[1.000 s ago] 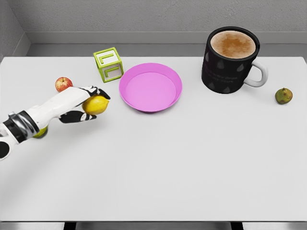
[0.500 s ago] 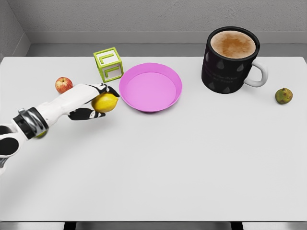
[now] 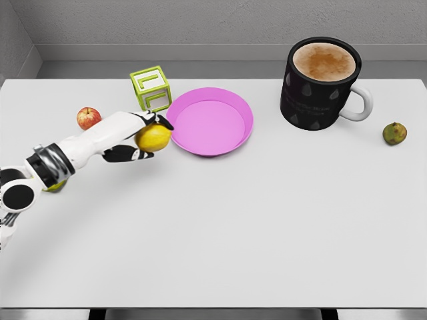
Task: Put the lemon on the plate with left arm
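- Head view, far left: the white left arm enters from the lower left edge and reaches up and right across the white worktop. A small yellow-green object sits partly hidden under the forearm; what it is cannot be told.
- A red apple rests just behind the arm, apart from it.
- The left robot hand is curled around the lemon, dark fingertips over its top and a thumb below, holding it clear of the surface just beside the left rim of the plate.
- A green-and-white letter block stands behind the hand, near the plate's upper left rim.
- The pink plate is shallow with a raised rim and holds nothing; the lemon is not yet over it.
- Handling judgement: the lemon looks firm and light, with a smooth rounded skin that could roll or slip. A wrap around its widest middle, as now, seems the safest hold, and it should be set low into the plate's centre so it does not roll out over the rim.
- Right of the plate stands a black mug full of coffee, its white handle facing right.
- Far right lies a small greenish pear, well apart from everything.
- No right arm shows.
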`<state>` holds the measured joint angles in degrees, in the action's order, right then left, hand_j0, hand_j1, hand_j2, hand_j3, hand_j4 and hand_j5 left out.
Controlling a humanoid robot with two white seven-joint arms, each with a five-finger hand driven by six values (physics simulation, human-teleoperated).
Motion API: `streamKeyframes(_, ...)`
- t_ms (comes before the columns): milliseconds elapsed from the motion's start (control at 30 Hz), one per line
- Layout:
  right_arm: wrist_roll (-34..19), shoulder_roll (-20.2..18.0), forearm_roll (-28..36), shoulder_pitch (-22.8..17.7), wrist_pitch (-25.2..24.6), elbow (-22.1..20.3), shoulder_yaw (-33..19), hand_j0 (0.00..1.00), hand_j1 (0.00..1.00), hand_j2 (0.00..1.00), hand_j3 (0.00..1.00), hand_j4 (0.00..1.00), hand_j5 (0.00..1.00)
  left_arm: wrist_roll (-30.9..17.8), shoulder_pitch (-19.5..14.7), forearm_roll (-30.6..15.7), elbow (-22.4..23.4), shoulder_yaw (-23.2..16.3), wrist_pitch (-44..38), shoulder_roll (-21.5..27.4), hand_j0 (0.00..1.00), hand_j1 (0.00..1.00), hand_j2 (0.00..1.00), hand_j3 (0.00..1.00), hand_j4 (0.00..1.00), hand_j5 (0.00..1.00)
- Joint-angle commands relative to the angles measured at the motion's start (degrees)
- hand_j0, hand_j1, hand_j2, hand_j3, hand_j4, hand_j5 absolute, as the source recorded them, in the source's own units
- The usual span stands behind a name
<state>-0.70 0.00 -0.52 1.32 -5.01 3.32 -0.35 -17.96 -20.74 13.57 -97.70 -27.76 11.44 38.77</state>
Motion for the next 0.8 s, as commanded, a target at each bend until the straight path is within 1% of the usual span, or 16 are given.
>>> streamKeyframes(0, -0.01, 0.0, -0.01, 0.0, 0.0, 0.02, -0.01, 1.0, 1.0, 1.0, 1.0, 1.0, 1.0, 0.03, 0.0, -0.21, 0.49, -0.19, -0.02, -0.89, 0.53, 0.53, 0.53, 0.53, 0.53, 0.53)
streamKeyframes(67, -0.01, 0.0, -0.01, 0.0, 0.0, 0.02, -0.01, 1.0, 1.0, 1.0, 1.0, 1.0, 1.0, 0.03, -0.88, -0.21, 0.58, -1.16, -0.02, -1.06, 0.53, 0.53, 0.53, 0.53, 0.53, 0.53)
streamKeyframes(200, -0.01, 0.0, -0.01, 0.0, 0.0, 0.02, 0.08, 1.0, 1.0, 1.0, 1.0, 1.0, 1.0, 0.03, -1.32, -0.21, 0.58, -1.25, -0.02, -1.15, 0.53, 0.53, 0.53, 0.53, 0.53, 0.53)
streamKeyframes(267, -0.01, 0.0, -0.01, 0.0, 0.0, 0.02, -0.01, 1.0, 1.0, 1.0, 1.0, 1.0, 1.0, 0.03, -2.11, -0.21, 1.72, -1.86, -0.02, -1.76, 0.53, 0.53, 0.53, 0.53, 0.53, 0.53)
streamKeyframes(333, -0.01, 0.0, -0.01, 0.0, 0.0, 0.02, -0.01, 1.0, 1.0, 1.0, 1.0, 1.0, 1.0, 0.03, -2.72, -0.21, 1.81, -2.12, -0.02, -2.21, 0.53, 0.53, 0.53, 0.53, 0.53, 0.53)
streamKeyframes(533, -0.01, 0.0, -0.01, 0.0, 0.0, 0.02, 0.08, 1.0, 1.0, 1.0, 1.0, 1.0, 1.0, 0.03, -2.99, -0.03, 2.69, -2.12, -0.02, -3.26, 0.54, 0.54, 0.54, 0.54, 0.54, 0.54)
streamKeyframes(633, -0.01, 0.0, -0.01, 0.0, 0.0, 0.02, -0.01, 1.0, 1.0, 1.0, 1.0, 1.0, 1.0, 0.03, -3.95, -0.21, 3.3, -2.91, -0.02, -3.35, 0.54, 0.54, 0.54, 0.54, 0.54, 0.54)
streamKeyframes(667, -0.01, 0.0, -0.01, 0.0, 0.0, 0.02, -0.01, 1.0, 1.0, 1.0, 1.0, 1.0, 1.0, 0.03, -4.31, -0.12, 4.1, -3.27, 0.07, -3.88, 0.54, 0.54, 0.54, 0.54, 0.54, 0.54)
streamKeyframes(767, -0.01, 0.0, -0.01, 0.0, 0.0, 0.02, -0.01, 1.0, 1.0, 1.0, 1.0, 1.0, 1.0, 0.03, -4.92, 0.06, 4.62, -3.35, 0.07, -4.84, 0.54, 0.54, 0.54, 0.54, 0.54, 0.54)
